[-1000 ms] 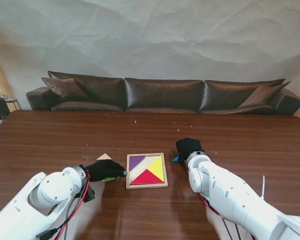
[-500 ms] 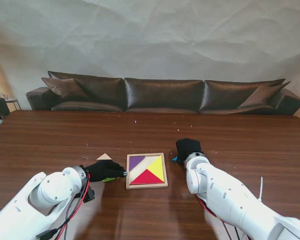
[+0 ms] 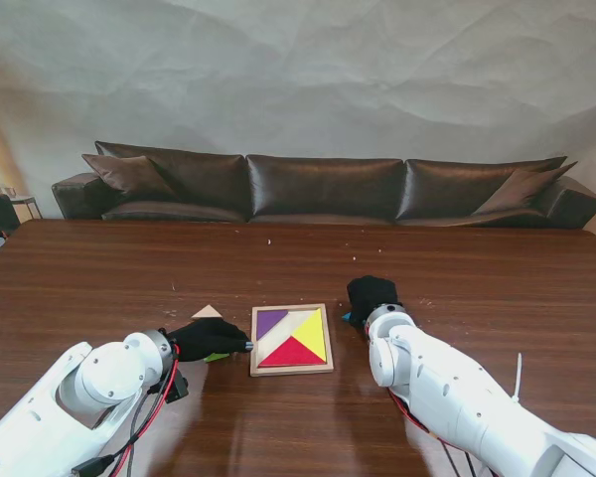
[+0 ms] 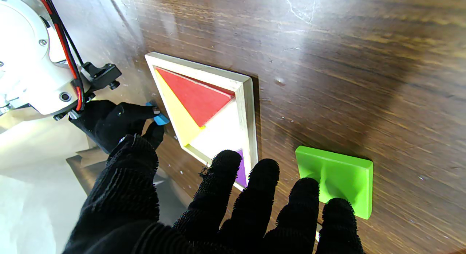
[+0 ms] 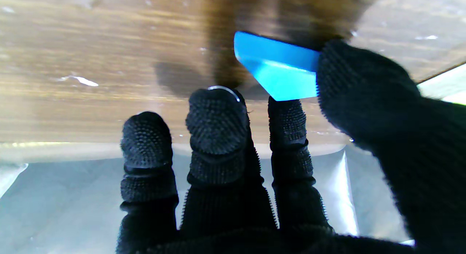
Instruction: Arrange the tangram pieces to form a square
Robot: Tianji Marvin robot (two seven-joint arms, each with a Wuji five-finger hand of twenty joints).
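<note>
blue piece point(image 5: 278, 70) sits pinched between thumb and forefinger of the right hand point(image 3: 373, 295); left hand point(image 3: 207, 338), fingers spread and holding nothing, rests by the tray point(image 3: 291, 368), over the green piece point(image 4: 336, 177).

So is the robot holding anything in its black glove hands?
The right hand pinches the blue flat tangram piece by its edge, thumb against fingertip. The left hand holds nothing.
</note>
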